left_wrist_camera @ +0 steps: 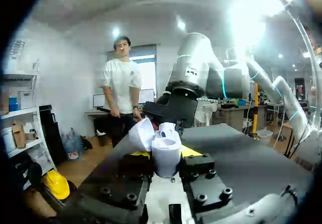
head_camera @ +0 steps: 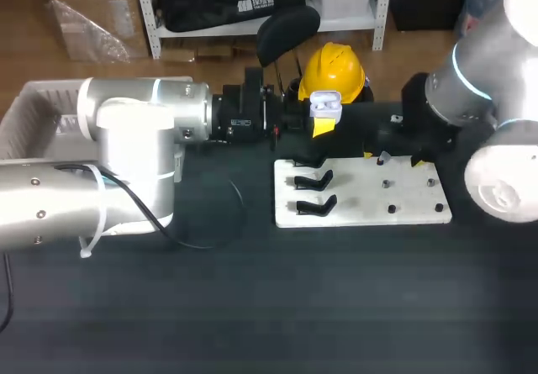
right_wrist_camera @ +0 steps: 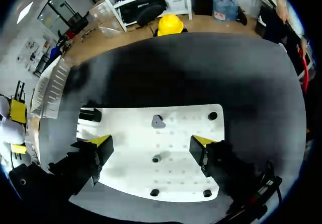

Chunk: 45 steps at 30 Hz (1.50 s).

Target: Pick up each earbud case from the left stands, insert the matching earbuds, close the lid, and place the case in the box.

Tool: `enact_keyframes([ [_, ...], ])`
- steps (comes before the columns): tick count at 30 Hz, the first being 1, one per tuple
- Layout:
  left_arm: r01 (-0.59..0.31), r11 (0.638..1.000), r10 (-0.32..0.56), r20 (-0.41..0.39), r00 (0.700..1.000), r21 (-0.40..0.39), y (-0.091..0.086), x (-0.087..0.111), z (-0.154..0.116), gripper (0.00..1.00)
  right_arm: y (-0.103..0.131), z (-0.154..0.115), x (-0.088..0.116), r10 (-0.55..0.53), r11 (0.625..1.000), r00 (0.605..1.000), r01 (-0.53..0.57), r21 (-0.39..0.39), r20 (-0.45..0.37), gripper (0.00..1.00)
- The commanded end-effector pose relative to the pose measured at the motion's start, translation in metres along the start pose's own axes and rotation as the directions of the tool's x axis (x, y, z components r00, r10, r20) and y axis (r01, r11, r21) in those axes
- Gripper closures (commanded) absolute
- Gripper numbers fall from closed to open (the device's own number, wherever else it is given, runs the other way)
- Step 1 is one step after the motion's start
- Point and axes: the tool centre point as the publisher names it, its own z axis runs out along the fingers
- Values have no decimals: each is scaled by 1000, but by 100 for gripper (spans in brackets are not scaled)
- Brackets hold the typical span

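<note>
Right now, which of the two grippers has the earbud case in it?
The left gripper: its yellow tips clamp the white earbud case, lid open. The right gripper is open over the white board, nothing between its fingers.

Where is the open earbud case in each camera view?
Head view: earbud case in the left gripper, beyond the white board.
Left wrist view: the case between its own fingertips.
Right wrist view: the case off the board's side.
Shared landmark: the yellow fingertips gripping it.
</note>
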Motion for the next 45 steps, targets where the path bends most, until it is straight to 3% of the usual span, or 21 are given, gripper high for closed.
enact_keyframes([
  [1,-5,1000,5,5,1000,-8,-2,1,0,100,0,11,-11,-1,1000,996,0,-7,-85,7],
  [4,-5,1000,5,5,1000,-8,-2,1,0,100,0,13,-12,8,1000,996,-10,-14,-89,7],
  [13,-5,1000,5,5,1000,-8,-2,1,0,100,-1,17,-15,35,998,993,-40,-45,-111,35],
  [20,-5,1000,5,5,1000,-8,-2,1,0,100,-4,19,-15,43,998,992,-49,-50,-122,43],
  [23,-5,1000,5,5,1000,-8,-2,1,0,100,-4,19,-13,51,997,990,-57,-43,-129,51],
  [38,-5,1000,5,5,1000,-8,-2,1,0,100,-9,27,-14,73,996,987,-78,-32,-140,56],
  [42,-5,1000,5,5,1000,-8,-2,1,0,100,-10,28,-15,79,996,987,-84,-36,-137,67],
  [45,-5,1000,5,5,1000,-8,-2,1,0,100,-9,27,-15,81,995,988,-87,-38,-133,68],
])
